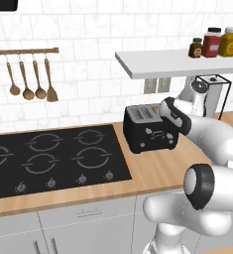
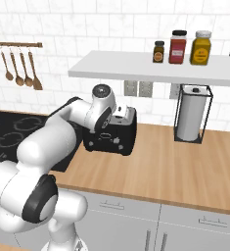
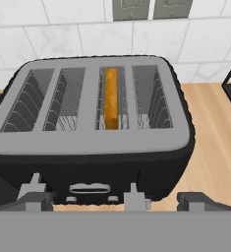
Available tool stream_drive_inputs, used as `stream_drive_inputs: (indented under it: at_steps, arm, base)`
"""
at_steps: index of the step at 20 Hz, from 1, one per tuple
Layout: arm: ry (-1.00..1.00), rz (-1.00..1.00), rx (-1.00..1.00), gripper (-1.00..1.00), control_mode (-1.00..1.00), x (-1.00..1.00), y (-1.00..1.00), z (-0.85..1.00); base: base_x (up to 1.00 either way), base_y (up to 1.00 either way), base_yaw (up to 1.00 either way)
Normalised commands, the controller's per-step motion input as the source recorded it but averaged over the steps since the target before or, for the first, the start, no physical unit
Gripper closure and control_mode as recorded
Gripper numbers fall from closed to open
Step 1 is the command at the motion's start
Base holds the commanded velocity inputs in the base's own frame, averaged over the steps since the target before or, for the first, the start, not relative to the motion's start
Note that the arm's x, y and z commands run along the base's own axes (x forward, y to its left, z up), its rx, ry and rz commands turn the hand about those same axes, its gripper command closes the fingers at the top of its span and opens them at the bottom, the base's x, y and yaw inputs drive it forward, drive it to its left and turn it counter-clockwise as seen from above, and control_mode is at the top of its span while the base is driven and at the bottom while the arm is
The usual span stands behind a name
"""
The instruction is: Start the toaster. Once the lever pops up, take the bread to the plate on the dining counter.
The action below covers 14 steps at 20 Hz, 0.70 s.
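- Gripper (image 3: 112, 199) poised above toaster (image 3: 95, 133) front, jaws spread wide, holding nothing.
- Bread (image 3: 111, 98) standing on edge in third slot from left.
- Toaster on wood counter (image 2: 185, 162), beside black cooktop (image 1: 48, 158).

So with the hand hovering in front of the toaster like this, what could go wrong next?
The toaster has two levers on its front, and the bread sits in the third slot from the left in the hand view, so pushing the wrong lever might leave it untoasted. The open gripper is very close, so it might shove the toaster back.
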Motion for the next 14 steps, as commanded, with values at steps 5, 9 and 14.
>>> stream_drive_inputs:
  at_steps: [5,9,14]
  arm:
    - [0.0,0.0,0.0,-1.0,-1.0,0.0,0.0,0.0]
    - [0.0,0.0,0.0,-1.0,-1.0,0.0,0.0,0.0]
    - [0.0,0.0,0.0,-1.0,-1.0,0.0,0.0,0.0]
  base:
    - [0.0,0.0,0.0]
    - [0.0,0.0,0.0]
    - [0.0,0.0,0.0]
